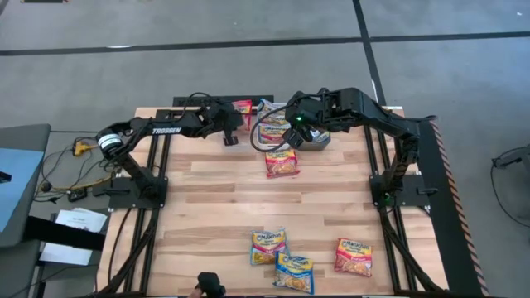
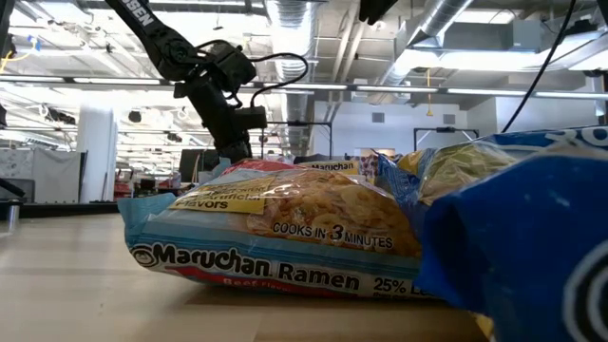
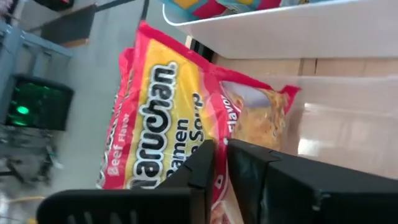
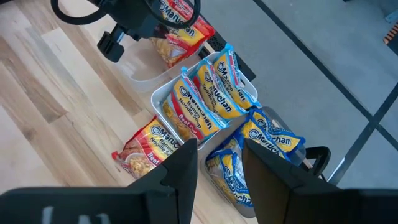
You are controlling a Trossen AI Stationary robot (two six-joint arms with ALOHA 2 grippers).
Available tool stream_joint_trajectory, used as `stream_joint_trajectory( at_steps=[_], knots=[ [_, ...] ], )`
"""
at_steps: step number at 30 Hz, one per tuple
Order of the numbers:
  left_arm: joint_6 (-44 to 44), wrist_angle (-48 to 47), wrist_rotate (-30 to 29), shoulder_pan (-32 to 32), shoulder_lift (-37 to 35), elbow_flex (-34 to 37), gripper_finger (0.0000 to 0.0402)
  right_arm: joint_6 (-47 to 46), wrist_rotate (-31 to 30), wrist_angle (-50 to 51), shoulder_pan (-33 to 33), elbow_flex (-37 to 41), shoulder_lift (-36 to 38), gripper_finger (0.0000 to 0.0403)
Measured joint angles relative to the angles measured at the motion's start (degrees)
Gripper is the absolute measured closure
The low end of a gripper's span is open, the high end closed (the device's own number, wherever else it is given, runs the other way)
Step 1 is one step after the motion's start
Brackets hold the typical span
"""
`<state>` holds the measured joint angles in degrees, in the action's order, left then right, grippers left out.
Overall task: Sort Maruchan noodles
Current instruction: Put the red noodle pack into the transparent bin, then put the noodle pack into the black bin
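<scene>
Blue packet (image 2: pixel 532 237) fills the low view's right side, way too close to read. Next to it is a beef packet (image 2: pixel 275 228): "Maruchan Ramen", "COOKS IN 3 MINUTES", and "25% Le…" before it gets cut off.

High view: left gripper (image 1: pixel 230 137) is at the far edge beside a red packet (image 1: pixel 242 107). Right gripper (image 1: pixel 293 142) hangs over the bins by the grey bin (image 1: pixel 321 141). One stray packet (image 1: pixel 281 162) lies just in front of the bins, and the front packets (image 1: pixel 267 247) sit at the near edge, two touching and one apart. "TROSSEN" is printed on the left arm.

Left wrist: the red one reads "Maruchan Ramen … Soup" and "Beef Flavor". It's held up over the clear bin (image 3: pixel 348 124), right by the white bin (image 3: pixel 280 28). That gripper has it pinched.

Right wrist: jaws part open, nothing in them, hovering above the sorted packets. The white bin holds orange-band ones and the blue ones are next door.

My read is that the left arm is at the drop-off for a beef packet while the right is between picks. Next it needs to get the stray one, which looks red, so it probably goes in the clear bin.
</scene>
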<state>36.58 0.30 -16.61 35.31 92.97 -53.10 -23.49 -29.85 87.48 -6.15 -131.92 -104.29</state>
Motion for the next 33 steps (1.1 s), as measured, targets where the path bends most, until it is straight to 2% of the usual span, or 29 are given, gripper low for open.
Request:
stream_joint_trajectory(
  at_steps=[7,11,15,28,33],
  knots=[
    [-7.84,-1.35,4.29,0.81,-0.04,0.00,0.0316,0.00,0.51,-0.02,0.00,0.00,0.00,0.0253],
    [-11.69,-1.42,4.43,0.48,-0.09,-0.03,0.0284,0.00,1.77,-0.04,0.00,0.00,0.00,0.0253],
    [-14.35,-5.66,4.49,0.21,-0.09,-1.98,0.0264,-0.02,1.79,-0.07,0.00,0.00,0.00,0.0253],
    [-24.30,-33.15,2.83,0.19,-0.13,-23.35,0.0258,1.46,4.48,1.73,0.00,0.00,0.49,0.0253],
    [-29.11,-42.43,3.72,0.03,-1.54,-26.95,0.0264,1.46,5.42,1.65,0.48,-0.10,2.87,0.0253]
  ],
)
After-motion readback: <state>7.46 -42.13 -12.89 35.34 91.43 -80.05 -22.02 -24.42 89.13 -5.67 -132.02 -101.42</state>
